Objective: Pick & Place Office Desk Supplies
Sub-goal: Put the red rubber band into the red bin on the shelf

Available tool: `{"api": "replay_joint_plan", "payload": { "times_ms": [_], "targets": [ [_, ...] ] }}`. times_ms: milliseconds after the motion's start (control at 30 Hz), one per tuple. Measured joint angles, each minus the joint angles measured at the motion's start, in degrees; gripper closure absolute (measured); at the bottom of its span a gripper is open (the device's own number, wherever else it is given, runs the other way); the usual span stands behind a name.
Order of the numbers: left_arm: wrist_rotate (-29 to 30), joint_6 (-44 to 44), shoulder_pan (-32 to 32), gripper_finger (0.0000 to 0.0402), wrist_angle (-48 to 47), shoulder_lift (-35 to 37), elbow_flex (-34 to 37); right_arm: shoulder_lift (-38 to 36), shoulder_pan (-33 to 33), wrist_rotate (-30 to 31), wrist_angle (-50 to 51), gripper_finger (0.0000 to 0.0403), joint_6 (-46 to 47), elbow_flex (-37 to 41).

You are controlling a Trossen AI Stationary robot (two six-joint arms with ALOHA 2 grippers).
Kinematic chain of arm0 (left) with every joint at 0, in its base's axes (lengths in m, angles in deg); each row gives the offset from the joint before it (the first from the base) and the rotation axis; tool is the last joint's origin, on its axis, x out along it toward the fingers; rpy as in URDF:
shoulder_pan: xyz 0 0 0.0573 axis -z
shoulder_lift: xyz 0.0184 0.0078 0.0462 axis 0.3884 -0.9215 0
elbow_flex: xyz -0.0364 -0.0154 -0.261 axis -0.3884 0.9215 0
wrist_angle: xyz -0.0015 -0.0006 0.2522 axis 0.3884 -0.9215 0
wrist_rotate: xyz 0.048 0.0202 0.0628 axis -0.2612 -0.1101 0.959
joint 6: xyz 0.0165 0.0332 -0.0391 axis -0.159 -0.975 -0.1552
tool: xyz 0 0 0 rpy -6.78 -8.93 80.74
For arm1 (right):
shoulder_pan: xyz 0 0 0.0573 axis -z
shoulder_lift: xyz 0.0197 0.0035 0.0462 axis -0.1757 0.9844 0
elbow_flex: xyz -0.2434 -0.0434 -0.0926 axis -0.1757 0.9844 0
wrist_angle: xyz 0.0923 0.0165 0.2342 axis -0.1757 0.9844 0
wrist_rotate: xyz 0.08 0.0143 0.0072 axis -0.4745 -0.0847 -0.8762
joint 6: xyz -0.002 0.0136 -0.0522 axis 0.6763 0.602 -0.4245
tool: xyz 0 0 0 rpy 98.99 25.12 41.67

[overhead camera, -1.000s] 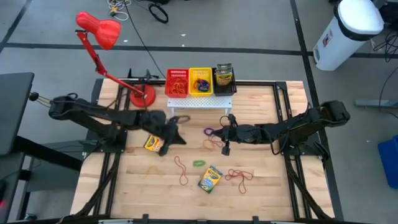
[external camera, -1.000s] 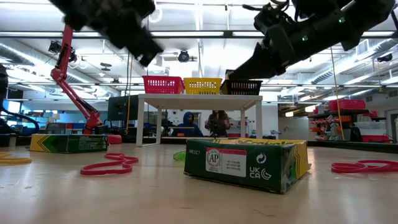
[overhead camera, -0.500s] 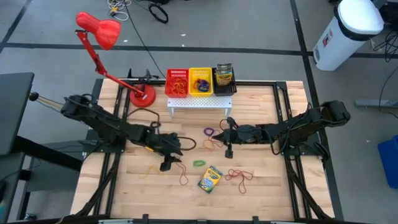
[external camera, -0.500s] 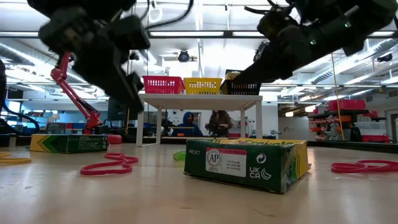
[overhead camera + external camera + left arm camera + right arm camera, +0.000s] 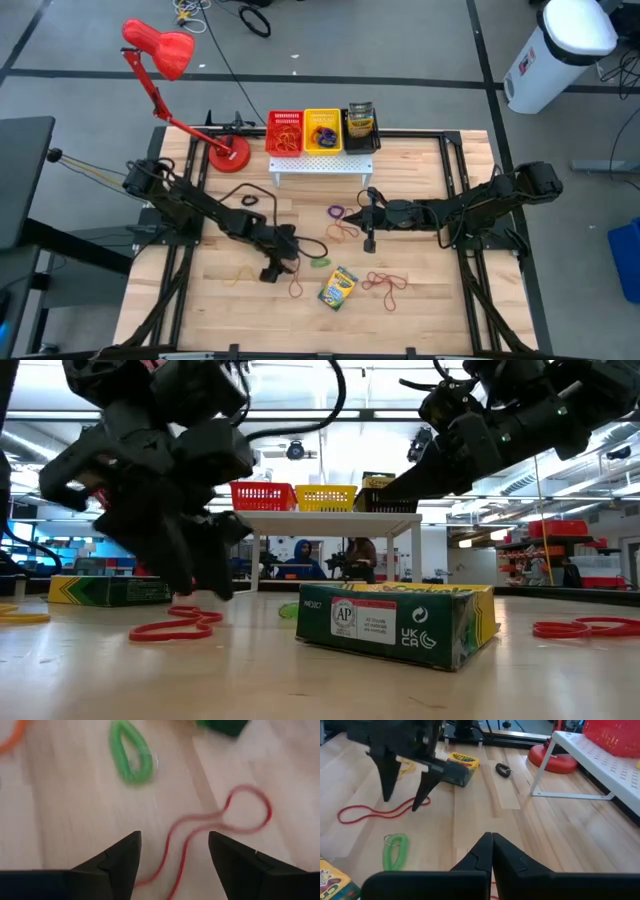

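My left gripper (image 5: 272, 268) is open and low over the table, pointing down. Its fingers stand on either side of a thin red rubber band (image 5: 185, 845) that lies flat on the wood; the right wrist view shows this band (image 5: 370, 812) too. A green band (image 5: 131, 757) lies just beyond it. One crayon box (image 5: 338, 288) lies near the front edge. Another crayon box (image 5: 457, 762) lies behind the left gripper. My right gripper (image 5: 491, 851) is shut and hovers at mid-table (image 5: 367, 240) beside red and orange bands (image 5: 345, 230).
A white perforated rack (image 5: 320, 163) at the far edge carries red, yellow and black baskets. A red desk lamp (image 5: 228, 155) stands at the far left. A purple band (image 5: 336, 211), more red bands (image 5: 385, 282), a yellow band (image 5: 240, 272) and a small black object (image 5: 250, 201) lie around.
My left gripper has swung toward the table's near edge and come down from well above the table to just over the red rubber band. Its fingers have opened on the way. My right arm has kept still.
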Motion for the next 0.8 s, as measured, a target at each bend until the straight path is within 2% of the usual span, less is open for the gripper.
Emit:
{"api": "replay_joint_plan", "payload": {
  "times_ms": [200,300,633,800],
  "targets": [
    [1.29,-1.78,0.40,0.0194,-1.63,-2.26,-0.11,0.02,0.00,-0.02,-0.02,0.0393,-0.06,0.00],
    [4.05,-3.57,1.58,0.0214,-1.90,-2.45,-0.25,0.02,0.00,-0.02,0.02,0.0393,-0.06,0.00],
    [11.39,-6.60,4.59,0.0327,-5.03,-2.34,-0.77,0.02,0.00,-0.01,-0.01,0.0393,-0.93,0.00],
    [15.20,-7.87,3.71,0.0378,-12.42,-0.74,-3.48,0.02,0.00,0.00,-0.01,0.0393,-0.93,0.00]
  ]
}}
